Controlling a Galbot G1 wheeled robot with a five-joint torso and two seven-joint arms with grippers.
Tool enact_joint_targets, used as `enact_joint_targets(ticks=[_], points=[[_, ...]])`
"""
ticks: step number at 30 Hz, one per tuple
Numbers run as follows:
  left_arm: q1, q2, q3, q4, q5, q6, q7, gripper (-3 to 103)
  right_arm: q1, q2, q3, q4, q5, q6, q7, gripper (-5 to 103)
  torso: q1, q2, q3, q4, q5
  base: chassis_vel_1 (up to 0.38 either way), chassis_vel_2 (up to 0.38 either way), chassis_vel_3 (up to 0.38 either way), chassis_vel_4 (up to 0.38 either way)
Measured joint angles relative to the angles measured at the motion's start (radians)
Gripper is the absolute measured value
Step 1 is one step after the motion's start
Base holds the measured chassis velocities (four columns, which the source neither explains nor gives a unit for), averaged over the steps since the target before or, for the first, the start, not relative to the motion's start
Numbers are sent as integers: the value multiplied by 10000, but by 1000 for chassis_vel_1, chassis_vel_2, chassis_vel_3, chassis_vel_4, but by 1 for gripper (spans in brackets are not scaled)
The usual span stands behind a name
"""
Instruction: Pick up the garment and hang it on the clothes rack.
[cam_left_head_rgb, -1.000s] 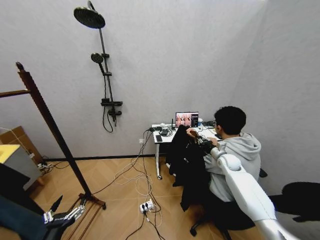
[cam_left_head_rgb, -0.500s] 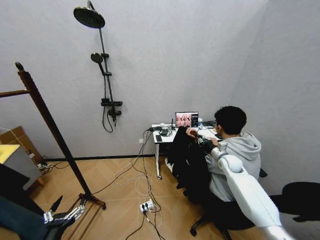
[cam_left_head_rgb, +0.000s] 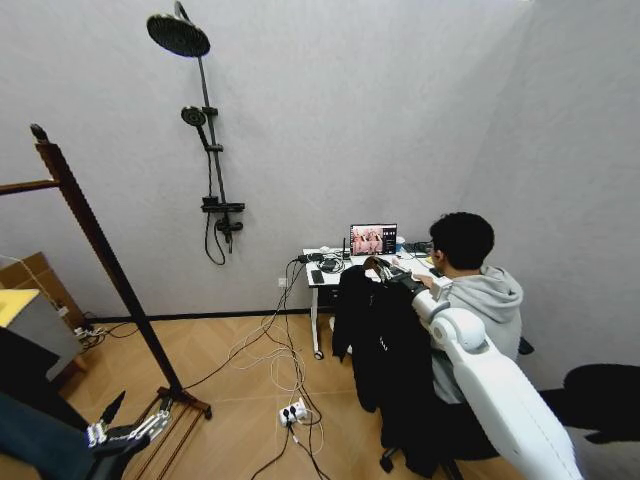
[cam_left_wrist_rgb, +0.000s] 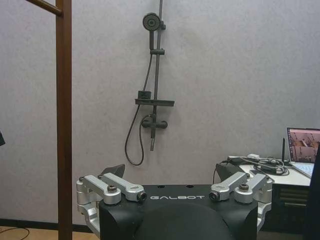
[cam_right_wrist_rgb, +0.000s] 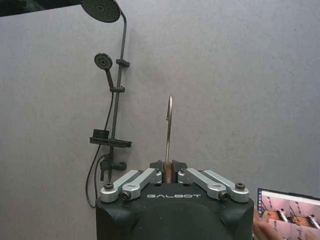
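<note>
I had soft, even overhead light, faint wall shadows, sharp wrist views, and wide-angle bending at the head view's edges.

Plain matte black garment (cam_left_head_rgb: 385, 345) on a brown hanger (cam_right_wrist_rgb: 169, 172) with silvery hook, dark red-brown clothes rack (cam_left_head_rgb: 95, 235), black shower rail (cam_left_head_rgb: 205, 110), pale grey wall (cam_left_head_rgb: 400, 110), light wood-patterned floor (cam_left_head_rgb: 240, 400).

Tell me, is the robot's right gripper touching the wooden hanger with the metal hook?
Touching. In the right wrist view, the right gripper is clamped on the wooden hanger's neck, with its metal hook rising straight above.
</note>
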Motion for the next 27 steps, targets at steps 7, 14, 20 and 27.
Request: enact_joint_targets(ticks=[7, 14, 20, 27], points=[[0, 0, 0, 0, 0, -1, 0, 100, -20, 21, -157, 193, 11, -97, 83, 8, 0, 0, 0, 0, 1, 0, 0, 0, 0], [0, 0, 0, 0, 0, 0, 0, 100, -60, -54, -152, 187, 22, -104, 82, 8, 0, -1, 0, -2, 1, 0, 0, 0, 0], [0, 0, 0, 0, 0, 0, 0, 100, -58, -77, -125, 154, 48, -114, 84, 8, 0, 0, 0, -2, 2, 0, 0, 0, 0], [0, 0, 0, 0, 0, 0, 0, 100, -186, -97, -35, 273, 176, -767, 272, 8, 0, -1, 1, -2, 2, 0, 0, 0, 0]])
